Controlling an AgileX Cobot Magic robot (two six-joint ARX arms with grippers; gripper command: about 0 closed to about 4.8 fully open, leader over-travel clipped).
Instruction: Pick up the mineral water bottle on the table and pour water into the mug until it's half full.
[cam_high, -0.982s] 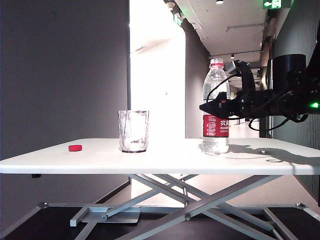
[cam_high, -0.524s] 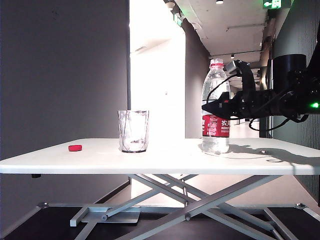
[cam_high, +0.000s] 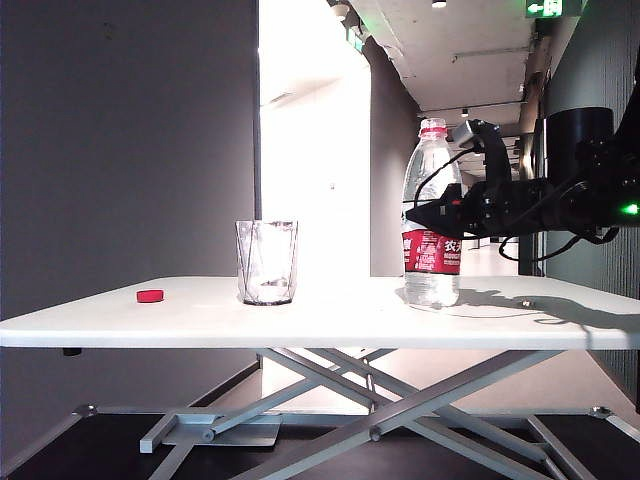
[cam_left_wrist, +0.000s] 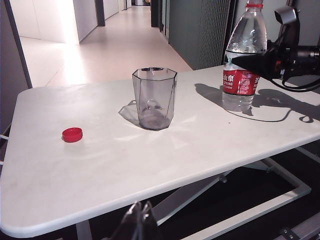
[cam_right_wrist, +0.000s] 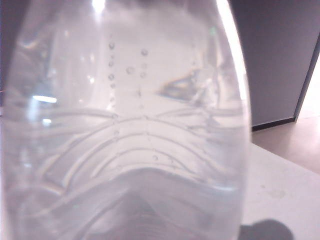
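At the tall clear red-labelled mineral water bottle (cam_high: 431, 215), right gripper (cam_high: 425, 216) is pinching mid-body; squeeze gently, lift plumb; left gripper (cam_left_wrist: 140, 220), pressed together, sits well clear of it.

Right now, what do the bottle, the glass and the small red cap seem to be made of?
The mineral water bottle looks like thin clear plastic: moulded ribs show, and a glossy red label wraps it. The mug seems to be clear glass, or possibly hard plastic: faceted walls, thick base. The red cap looks like matte plastic. The right gripper stands at the bottle; the left gripper hangs before the table.
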